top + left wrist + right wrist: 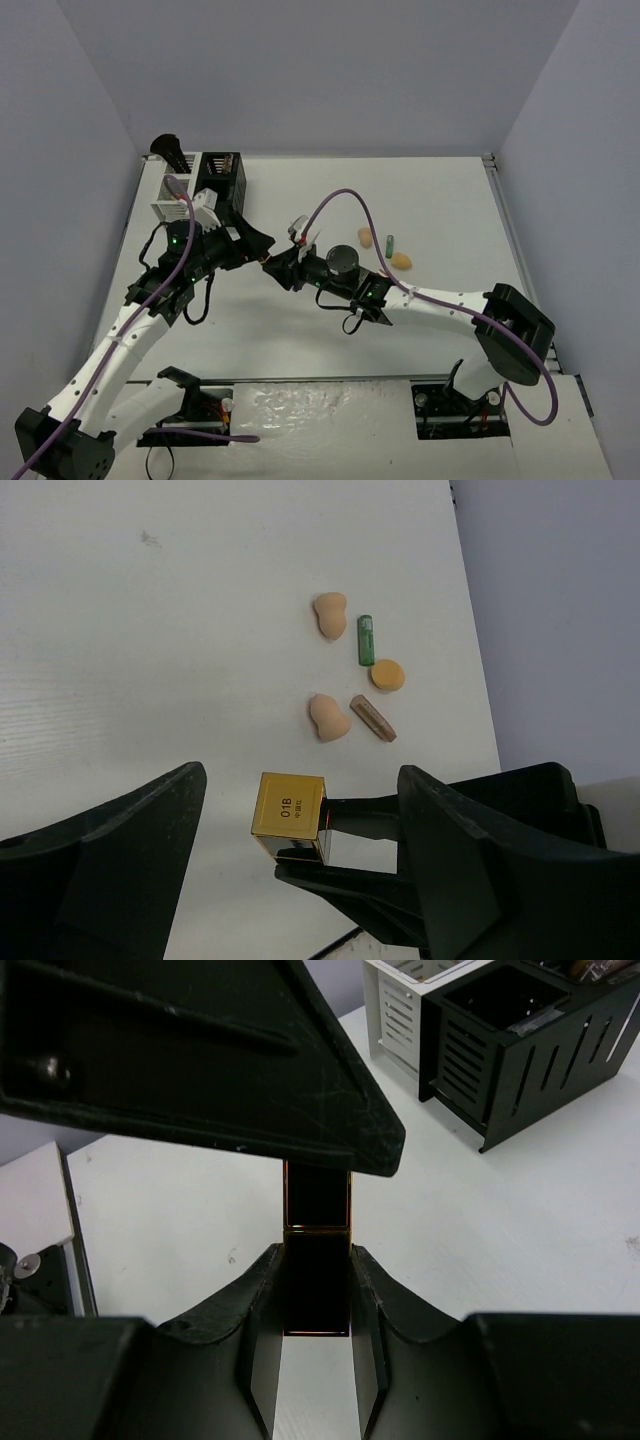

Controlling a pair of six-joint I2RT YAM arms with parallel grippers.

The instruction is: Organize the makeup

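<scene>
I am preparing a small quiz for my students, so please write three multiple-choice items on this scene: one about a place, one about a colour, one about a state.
1. Where on the table do the two organizer bins stand?
A. near right corner
B. far left corner
C. centre

2. Apart from the rose-gold tube, what colour is the other tube on the table?
A. green
B. blue
C. white

3. What is the state of the right gripper?
A. open and empty
B. shut on a brush
C. shut on the lipstick

Answers:
1 B, as the top view shows them at the far left.
2 A, as the left wrist view shows it green among the peach sponges.
3 C, as it clamps the black-and-gold case in both wrist views.
</scene>
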